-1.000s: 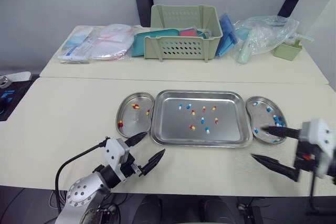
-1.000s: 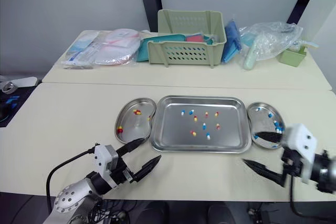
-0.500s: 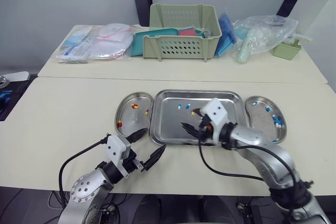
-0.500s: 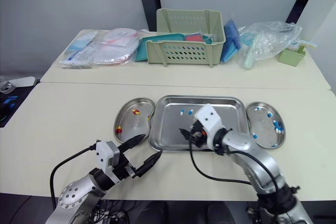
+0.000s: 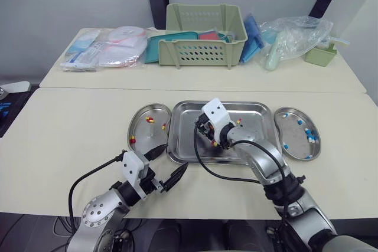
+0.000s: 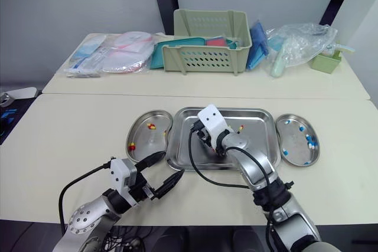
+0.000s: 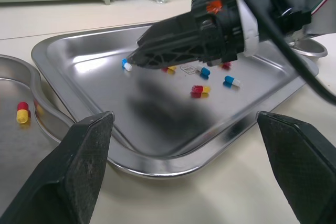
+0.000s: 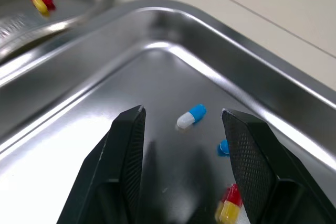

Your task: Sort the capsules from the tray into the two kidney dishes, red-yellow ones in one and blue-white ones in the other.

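Where the steel tray (image 5: 180, 146) sits at the middle of the cream table (image 5: 71, 128), the right gripper (image 8: 182, 112) is lowered into its left half, toward the far corner, its fingers (image 8: 126, 166) moderately parted and holding nothing. Item between the tips: one blue-white capsule (image 8: 190, 117), lying on the tray floor, clear of both fingers. Further tray contents, loose: a red-yellow capsule (image 7: 200, 90), a second blue-white capsule (image 7: 231, 81), and several more of both colours scattered toward the centre and right. Left kidney dish (image 5: 147, 137), just beside the tray's left edge: several red-yellow pieces (image 5: 150, 120), two of them touching at the far side. Right kidney dish (image 5: 295, 134), just beside the tray's right edge: several blue-white pieces (image 5: 310, 137), mostly along its outer side. Left gripper (image 5: 176, 156): wide open, empty, low over the table in front of the tray's near left corner, pointing toward the tray, one fingertip near the left dish's near rim. Rear table, well apart from the work: a pale green slotted basket (image 5: 204, 39) holding teal and pink packets, wrapped supplies (image 5: 112, 51) to its left, a clear plastic bag (image 5: 295, 33) and a small green container (image 5: 322, 56) to its right.
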`<state>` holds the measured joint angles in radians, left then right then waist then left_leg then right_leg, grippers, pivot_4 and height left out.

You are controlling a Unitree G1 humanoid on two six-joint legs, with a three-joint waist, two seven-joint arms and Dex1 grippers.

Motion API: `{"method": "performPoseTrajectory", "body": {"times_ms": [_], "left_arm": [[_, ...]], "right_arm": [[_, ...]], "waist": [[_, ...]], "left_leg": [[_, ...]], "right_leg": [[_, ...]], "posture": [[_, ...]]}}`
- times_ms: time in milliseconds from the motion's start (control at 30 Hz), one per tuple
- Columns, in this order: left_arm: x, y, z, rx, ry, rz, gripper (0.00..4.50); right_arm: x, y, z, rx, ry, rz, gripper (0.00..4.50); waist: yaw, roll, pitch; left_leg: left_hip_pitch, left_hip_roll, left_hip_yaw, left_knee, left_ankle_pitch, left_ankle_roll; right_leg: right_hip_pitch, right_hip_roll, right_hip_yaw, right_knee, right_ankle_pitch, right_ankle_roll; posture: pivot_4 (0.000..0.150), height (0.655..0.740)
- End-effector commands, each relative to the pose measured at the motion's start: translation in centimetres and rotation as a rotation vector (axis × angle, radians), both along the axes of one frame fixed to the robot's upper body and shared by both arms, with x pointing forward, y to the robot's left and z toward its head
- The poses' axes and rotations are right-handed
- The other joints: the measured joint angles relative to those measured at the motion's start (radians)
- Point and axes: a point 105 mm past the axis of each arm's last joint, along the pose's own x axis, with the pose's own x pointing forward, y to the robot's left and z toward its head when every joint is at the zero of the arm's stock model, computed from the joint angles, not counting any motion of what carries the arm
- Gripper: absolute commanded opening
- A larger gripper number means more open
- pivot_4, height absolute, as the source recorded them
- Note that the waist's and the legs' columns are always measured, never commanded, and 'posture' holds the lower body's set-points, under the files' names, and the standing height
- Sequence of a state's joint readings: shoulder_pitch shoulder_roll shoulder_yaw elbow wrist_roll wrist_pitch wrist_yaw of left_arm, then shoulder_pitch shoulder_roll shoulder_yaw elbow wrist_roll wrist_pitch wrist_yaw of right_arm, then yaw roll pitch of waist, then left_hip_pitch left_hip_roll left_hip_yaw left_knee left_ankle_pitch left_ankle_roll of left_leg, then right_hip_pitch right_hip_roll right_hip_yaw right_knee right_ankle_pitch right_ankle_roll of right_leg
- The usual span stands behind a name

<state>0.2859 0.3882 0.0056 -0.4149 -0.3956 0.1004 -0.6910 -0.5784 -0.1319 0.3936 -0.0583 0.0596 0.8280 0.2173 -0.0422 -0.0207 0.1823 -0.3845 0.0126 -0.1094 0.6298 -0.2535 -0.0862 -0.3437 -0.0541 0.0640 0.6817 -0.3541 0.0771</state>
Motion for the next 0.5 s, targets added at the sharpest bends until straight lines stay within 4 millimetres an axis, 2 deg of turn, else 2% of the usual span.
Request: {"method": "performPoseTrajectory", "body": {"times_ms": [33, 500], "left_arm": [[-0.3, -0.3, 0.3, -0.008, -0.020, -0.016, 4.50], [-0.4, -0.3, 0.1, -0.008, -0.011, -0.011, 4.50]], "right_arm": [[0.7, 0.5, 1.3, 0.013, -0.049, 0.006, 2.52], [1.4, 1.6, 0.1, 0.011, 0.017, 0.029, 2.52]], "waist": [[-0.001, 0.000, 0.000], [-0.013, 0.000, 0.000]], "left_leg": [[0.000, 0.000, 0.000, 0.000, 0.000, 0.000], [0.000, 0.000, 0.000, 0.000, 0.000, 0.000]], "right_leg": [[0.000, 0.000, 0.000, 0.000, 0.000, 0.000], [-0.001, 0.000, 0.001, 0.000, 0.000, 0.000]], "posture": [[0.150, 0.7400], [0.150, 0.7400]]}}
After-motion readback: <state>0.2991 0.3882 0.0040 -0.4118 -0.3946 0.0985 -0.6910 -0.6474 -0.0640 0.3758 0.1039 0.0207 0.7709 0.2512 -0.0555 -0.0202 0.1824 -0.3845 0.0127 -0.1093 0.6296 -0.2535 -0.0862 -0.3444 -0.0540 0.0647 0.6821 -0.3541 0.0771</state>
